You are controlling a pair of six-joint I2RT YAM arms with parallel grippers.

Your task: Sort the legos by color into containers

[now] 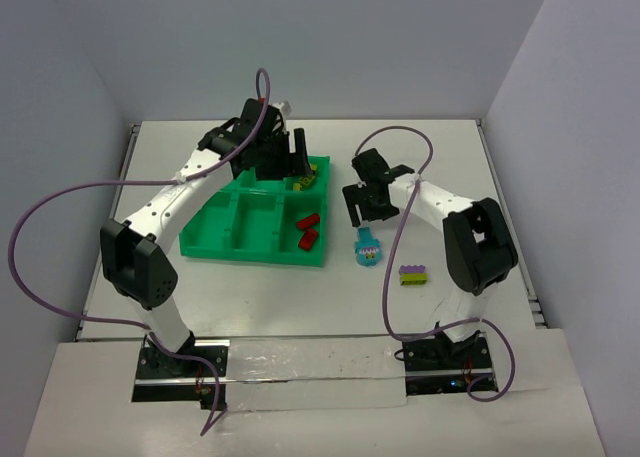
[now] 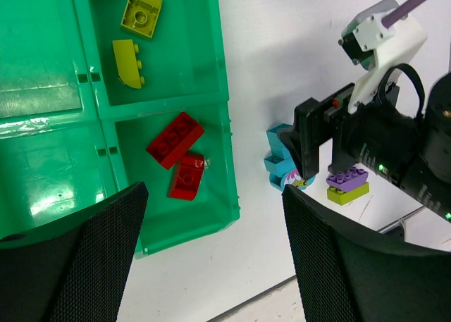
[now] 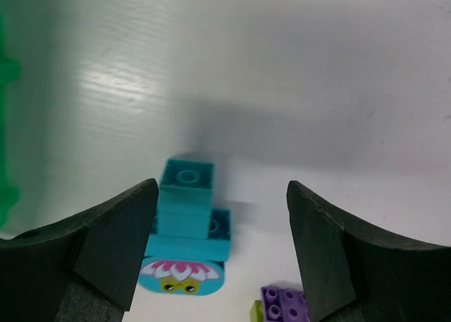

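A white table (matte) stands between pale grey walls.

green tray, red bricks, cyan brick

A white table sits enclosed by plain pale walls on three sides.

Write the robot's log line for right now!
left claw: open, above tray | right claw: open, above cyan lego | red legos: in tray | purple lego: unsorted
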